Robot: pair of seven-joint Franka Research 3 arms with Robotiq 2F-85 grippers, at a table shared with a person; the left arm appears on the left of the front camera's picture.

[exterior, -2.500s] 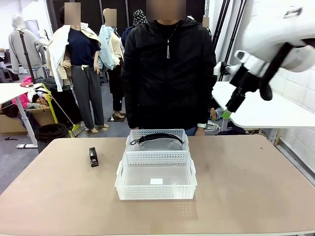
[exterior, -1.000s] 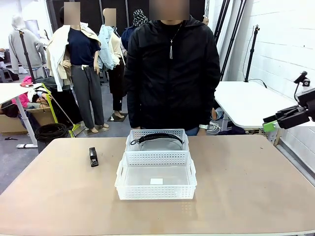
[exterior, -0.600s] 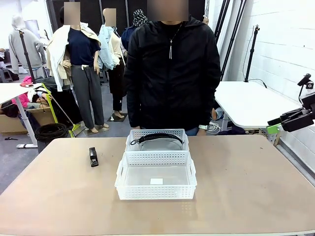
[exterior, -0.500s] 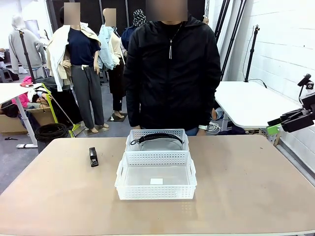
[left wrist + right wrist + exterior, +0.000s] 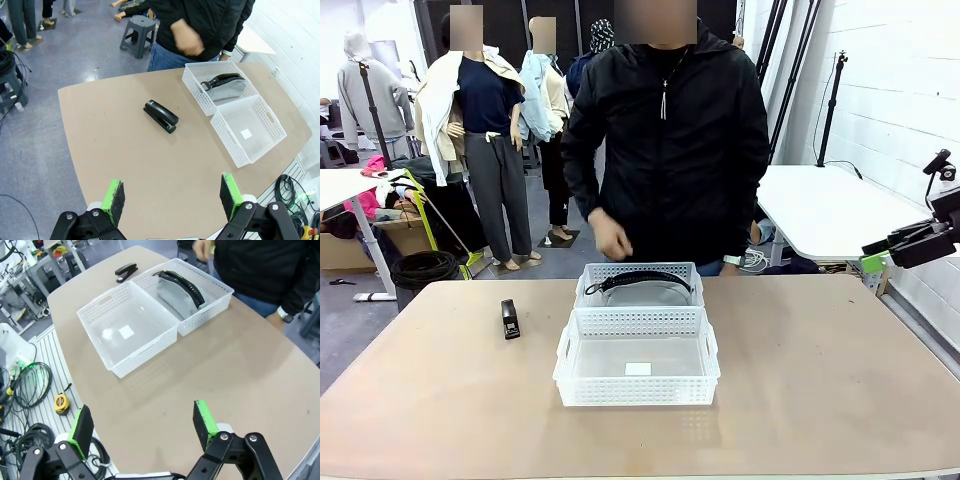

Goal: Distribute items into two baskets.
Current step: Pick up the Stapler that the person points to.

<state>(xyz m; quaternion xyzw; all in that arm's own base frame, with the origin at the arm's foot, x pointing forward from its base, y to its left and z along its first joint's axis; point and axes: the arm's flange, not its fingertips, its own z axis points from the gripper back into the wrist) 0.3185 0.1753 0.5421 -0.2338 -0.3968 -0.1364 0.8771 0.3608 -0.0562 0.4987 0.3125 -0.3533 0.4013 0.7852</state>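
Your left gripper (image 5: 171,196) and right gripper (image 5: 142,422) both hung high over the tabletop (image 5: 820,380), fingers spread wide and empty. The near basket (image 5: 638,388) held no item, the stapler (image 5: 510,319) lay on the tabletop to its left, and the strap (image 5: 640,277) rested in the far basket (image 5: 640,268), with the person's hand (image 5: 613,240) raised just beyond. The stapler looked like the step left: you needed to lower the left gripper over it, then carry it to the near basket.

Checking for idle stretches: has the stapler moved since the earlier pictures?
No. The stapler lies at the same spot on the table, apart from and left of the near basket, as before.
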